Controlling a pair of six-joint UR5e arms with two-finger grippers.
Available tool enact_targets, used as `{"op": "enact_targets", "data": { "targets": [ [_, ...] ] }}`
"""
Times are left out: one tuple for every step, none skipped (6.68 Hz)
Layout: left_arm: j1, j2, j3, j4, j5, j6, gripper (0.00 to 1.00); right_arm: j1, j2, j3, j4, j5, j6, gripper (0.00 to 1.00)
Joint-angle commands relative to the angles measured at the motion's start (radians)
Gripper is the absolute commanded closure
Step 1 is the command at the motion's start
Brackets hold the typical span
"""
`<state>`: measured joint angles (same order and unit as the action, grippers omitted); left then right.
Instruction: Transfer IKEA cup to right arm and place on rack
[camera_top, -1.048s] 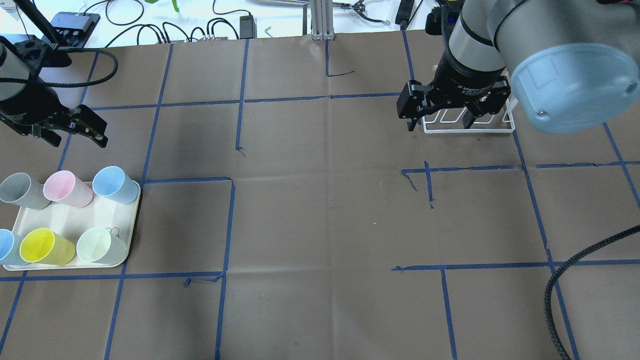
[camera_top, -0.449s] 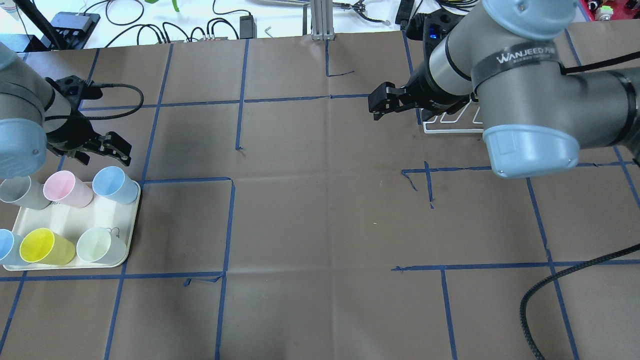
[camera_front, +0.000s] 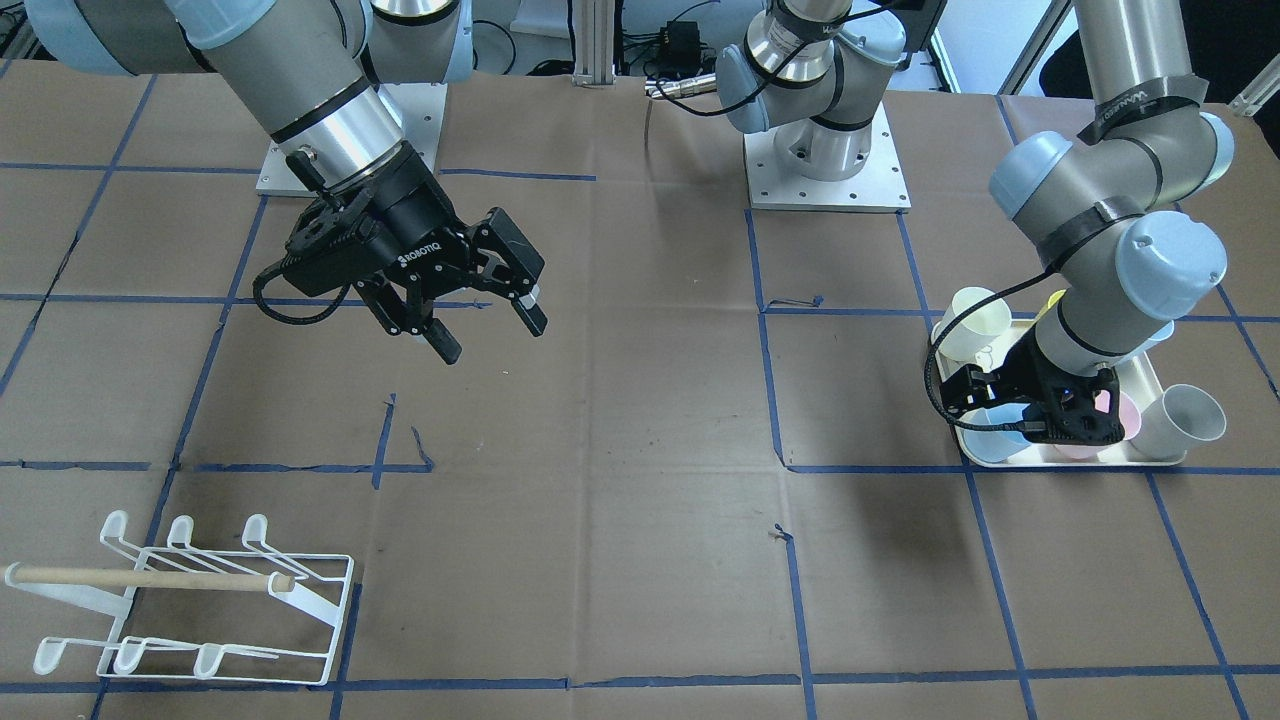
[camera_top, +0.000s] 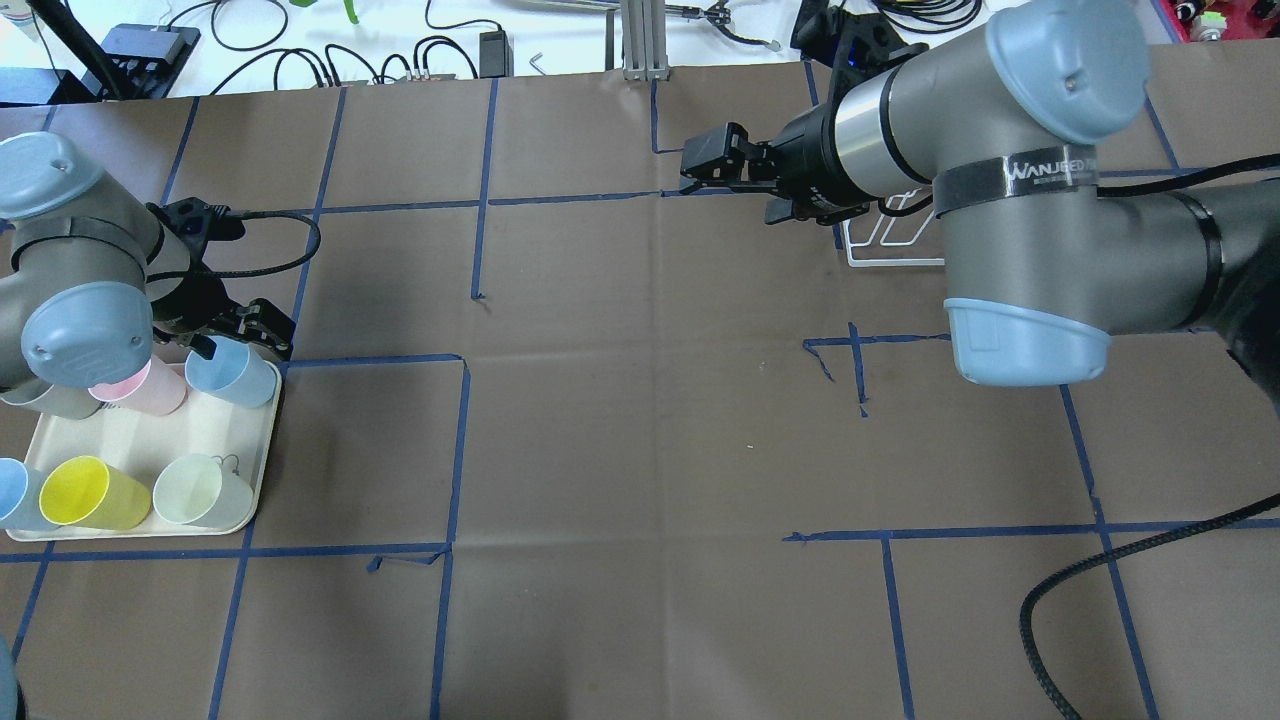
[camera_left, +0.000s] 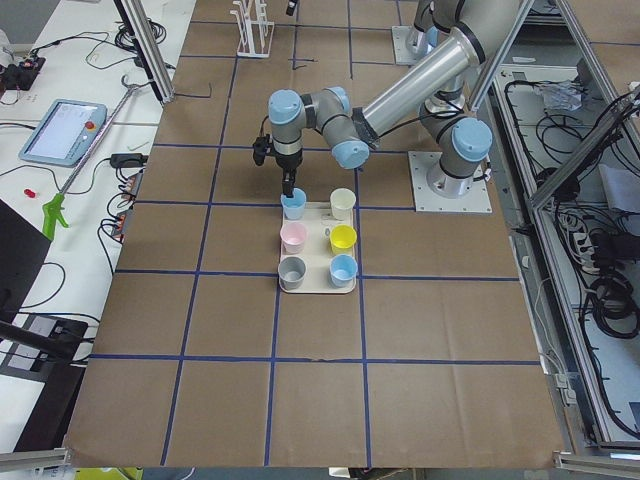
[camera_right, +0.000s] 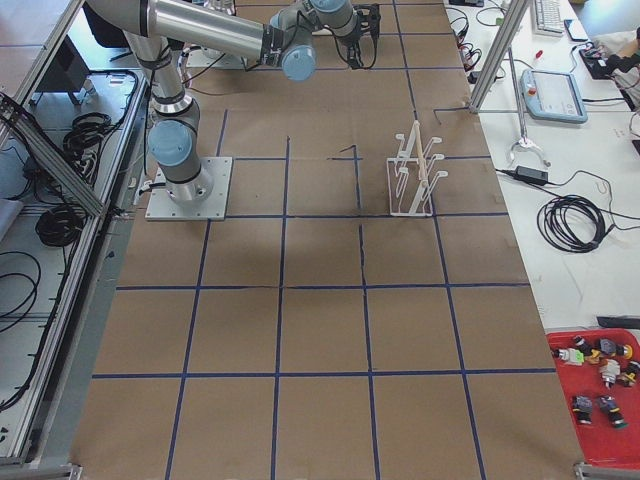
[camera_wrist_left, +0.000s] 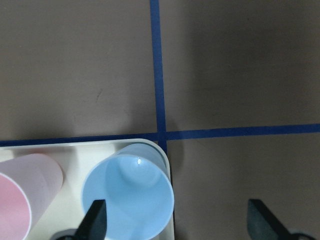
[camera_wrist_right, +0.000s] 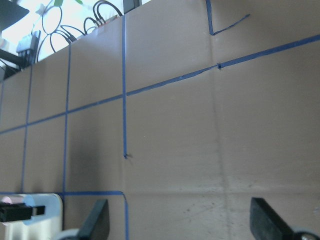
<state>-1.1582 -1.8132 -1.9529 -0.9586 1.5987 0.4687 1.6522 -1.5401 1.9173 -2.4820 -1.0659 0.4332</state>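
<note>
Six cups (camera_top: 85, 492) on tray (camera_top: 135, 435), blue cup (camera_top: 230, 368) at tray corner nearest rack (camera_front: 150, 577), left jaws apart directly over it, right jaws apart above table (camera_top: 650, 420) between tray and rack, one rack farthest off, part-masked by right arm (camera_top: 1000, 180)

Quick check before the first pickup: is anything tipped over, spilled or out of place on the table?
Nothing stands out. All six cups stand upright on the tray, the rack stands upright with nothing on it, and no spill shows. Only the blue tape lines are ragged at a few ends.
</note>
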Motion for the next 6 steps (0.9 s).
{"op": "enact_targets", "data": {
  "targets": [
    [0.002,-0.008,-0.018,0.0,0.006,0.001,0.01,0.001,0.009,0.09,-0.287,0.075,0.334,0.0],
    [0.003,-0.006,-0.029,0.003,0.006,-0.001,0.02,0.001,0.009,0.155,-0.446,0.076,0.431,0.0],
    [0.018,-0.008,-0.029,0.003,0.006,0.004,0.16,0.001,0.008,0.22,-0.586,0.075,0.561,0.0],
    [0.031,-0.008,-0.028,0.001,0.009,0.004,0.42,0.003,0.011,0.3,-0.768,0.076,0.749,0.0],
    [0.031,-0.006,-0.026,0.001,0.029,0.002,0.71,0.003,0.015,0.333,-0.954,0.076,0.824,0.0],
    [0.031,-0.002,-0.015,0.001,0.053,-0.001,0.9,0.001,0.023,0.333,-1.08,0.075,0.828,0.0]
  ]
}}
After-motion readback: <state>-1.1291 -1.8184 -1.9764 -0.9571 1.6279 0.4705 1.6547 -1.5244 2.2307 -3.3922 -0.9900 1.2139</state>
